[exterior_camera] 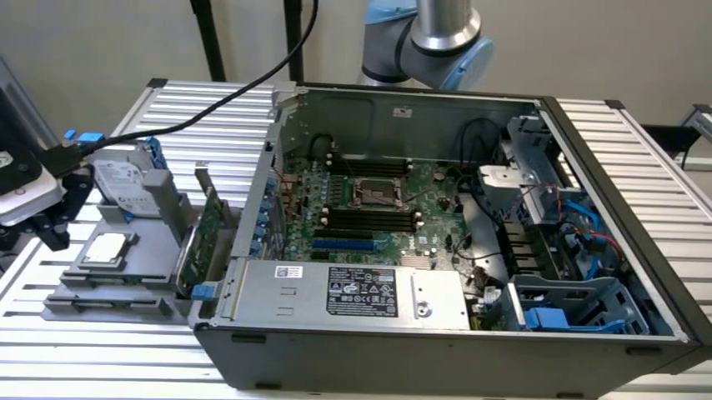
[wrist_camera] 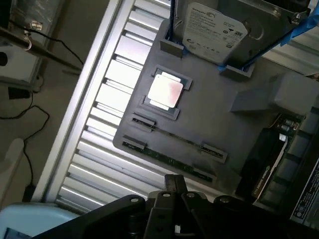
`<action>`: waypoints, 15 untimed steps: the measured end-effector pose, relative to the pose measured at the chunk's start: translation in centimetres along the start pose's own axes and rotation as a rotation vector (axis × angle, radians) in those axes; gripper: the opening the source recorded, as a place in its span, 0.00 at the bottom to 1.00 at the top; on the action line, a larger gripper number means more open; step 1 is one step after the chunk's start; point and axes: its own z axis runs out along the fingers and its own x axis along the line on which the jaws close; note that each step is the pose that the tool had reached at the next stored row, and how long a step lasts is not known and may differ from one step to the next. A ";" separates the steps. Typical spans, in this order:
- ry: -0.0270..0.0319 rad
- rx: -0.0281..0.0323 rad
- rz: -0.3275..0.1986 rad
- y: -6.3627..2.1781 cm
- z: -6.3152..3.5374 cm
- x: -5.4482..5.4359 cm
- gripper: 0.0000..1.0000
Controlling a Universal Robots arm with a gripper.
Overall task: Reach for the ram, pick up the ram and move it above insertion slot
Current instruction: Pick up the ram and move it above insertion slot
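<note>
The ram (wrist_camera: 168, 160) is a long, thin green stick standing on edge in clips on the grey fixture tray (wrist_camera: 234, 144). A second thin stick (wrist_camera: 175, 139) stands parallel to it, closer to the CPU. My gripper (wrist_camera: 172, 199) hangs above the tray's outer edge, close beside the ram and apart from it, with nothing in it. In the exterior view my gripper (exterior_camera: 50, 218) is at the far left, over the tray (exterior_camera: 112, 287). The black memory slots (exterior_camera: 368, 218) lie on the motherboard inside the open case.
The tray also holds a silver CPU (wrist_camera: 166, 91), a hard drive (wrist_camera: 214, 31) and a taller green expansion card (exterior_camera: 198, 242) with a metal bracket. The open computer case (exterior_camera: 445, 350) stands at the exterior view's right of the tray. A black cable (exterior_camera: 212, 108) runs from my gripper up through the air above the slatted table.
</note>
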 end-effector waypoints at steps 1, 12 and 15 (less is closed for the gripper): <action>0.0008 0.0005 -0.018 0.00 0.04 0.0 0.11; 0.0076 0.0059 -0.217 -0.02 0.59 0.0 0.11; 0.0094 0.0076 -0.272 -0.03 0.77 0.0 0.11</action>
